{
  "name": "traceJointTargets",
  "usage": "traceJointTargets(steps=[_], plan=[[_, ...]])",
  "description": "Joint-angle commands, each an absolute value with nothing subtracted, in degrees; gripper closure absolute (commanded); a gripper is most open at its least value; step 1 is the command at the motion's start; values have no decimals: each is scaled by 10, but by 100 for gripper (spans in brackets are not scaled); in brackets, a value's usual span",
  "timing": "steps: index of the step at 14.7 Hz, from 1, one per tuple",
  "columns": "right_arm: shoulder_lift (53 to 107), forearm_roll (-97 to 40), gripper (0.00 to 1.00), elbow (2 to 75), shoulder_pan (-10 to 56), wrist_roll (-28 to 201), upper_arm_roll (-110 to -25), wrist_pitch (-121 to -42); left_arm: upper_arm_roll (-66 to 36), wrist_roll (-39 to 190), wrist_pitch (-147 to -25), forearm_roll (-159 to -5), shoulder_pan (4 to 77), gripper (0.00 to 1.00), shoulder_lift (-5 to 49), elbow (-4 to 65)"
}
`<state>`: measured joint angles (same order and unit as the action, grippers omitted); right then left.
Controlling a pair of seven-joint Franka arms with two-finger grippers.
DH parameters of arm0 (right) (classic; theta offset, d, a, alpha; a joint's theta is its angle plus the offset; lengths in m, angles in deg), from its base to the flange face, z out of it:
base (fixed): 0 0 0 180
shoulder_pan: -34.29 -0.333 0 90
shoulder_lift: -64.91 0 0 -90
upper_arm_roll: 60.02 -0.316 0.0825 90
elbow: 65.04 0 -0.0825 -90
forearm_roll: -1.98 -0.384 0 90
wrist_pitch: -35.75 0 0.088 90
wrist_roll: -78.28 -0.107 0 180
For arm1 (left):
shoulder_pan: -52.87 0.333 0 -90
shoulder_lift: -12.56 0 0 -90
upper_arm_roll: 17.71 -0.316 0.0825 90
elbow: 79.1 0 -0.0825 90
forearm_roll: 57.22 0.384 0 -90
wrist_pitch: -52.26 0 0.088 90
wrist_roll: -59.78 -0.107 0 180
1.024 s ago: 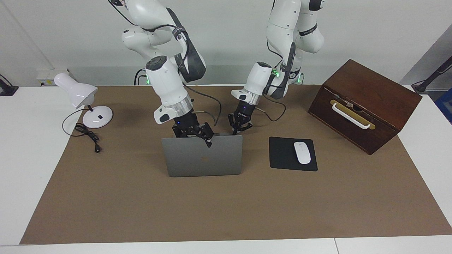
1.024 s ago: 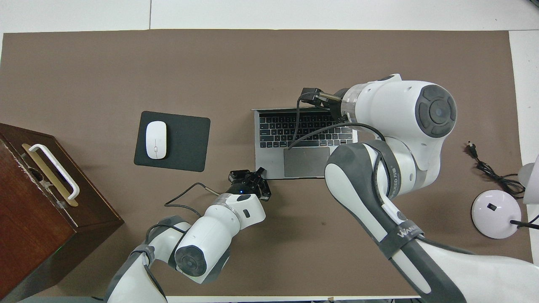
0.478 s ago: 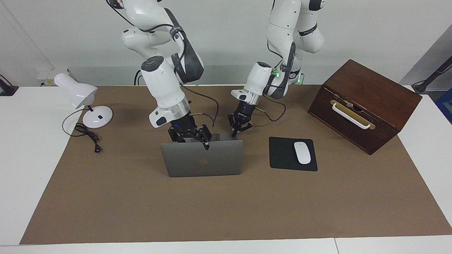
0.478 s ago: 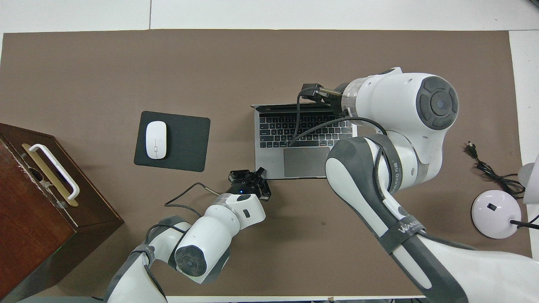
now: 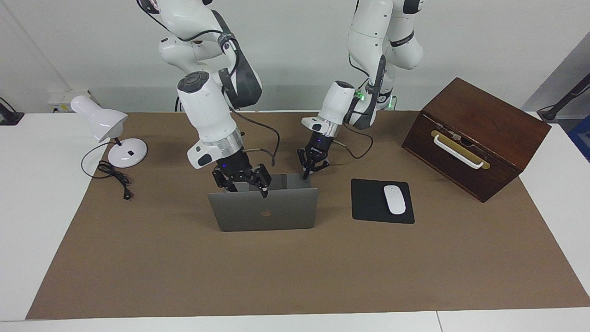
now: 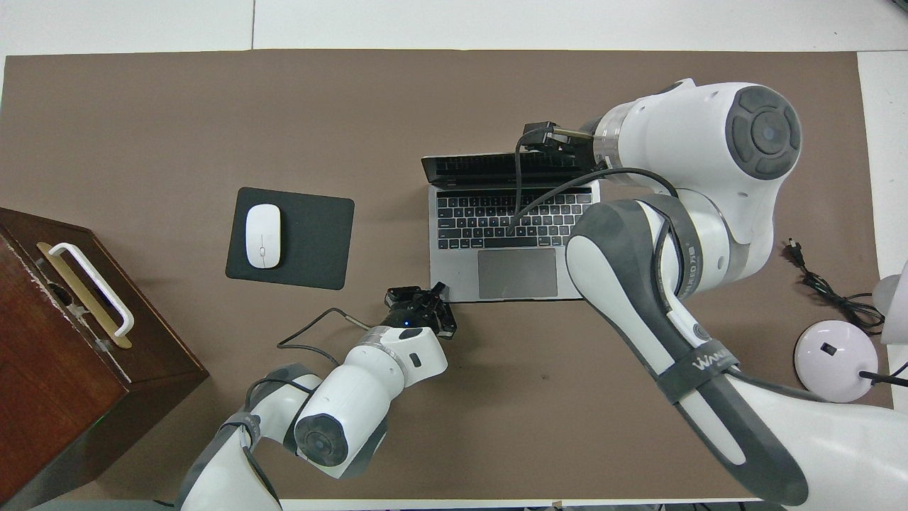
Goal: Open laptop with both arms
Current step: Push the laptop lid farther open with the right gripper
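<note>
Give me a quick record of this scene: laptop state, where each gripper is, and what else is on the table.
laptop: open, lid up, keyboard showing
right gripper: at the lid's top edge
left gripper: shut, at the base's corner nearer the robots
mouse: on the black mouse pad, beside the laptop
wooden box: left arm's end of the table
lamp: right arm's end

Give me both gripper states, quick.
Left gripper: closed, pressing down on the laptop at its base corner.
Right gripper: open, at the laptop lid's top edge.
</note>
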<state>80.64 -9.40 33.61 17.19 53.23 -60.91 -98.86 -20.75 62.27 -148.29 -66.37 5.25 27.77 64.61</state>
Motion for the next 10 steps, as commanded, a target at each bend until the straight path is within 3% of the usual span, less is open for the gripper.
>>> traceJointTargets(steps=[1, 10], plan=[[824, -80, 0, 301, 193, 563, -614, -968, -212, 621, -1486, -656, 51, 100, 335, 622], [856, -80, 0, 230, 219, 608, -615, -904, -212, 621, -1486, -656, 53, 100, 335, 623]])
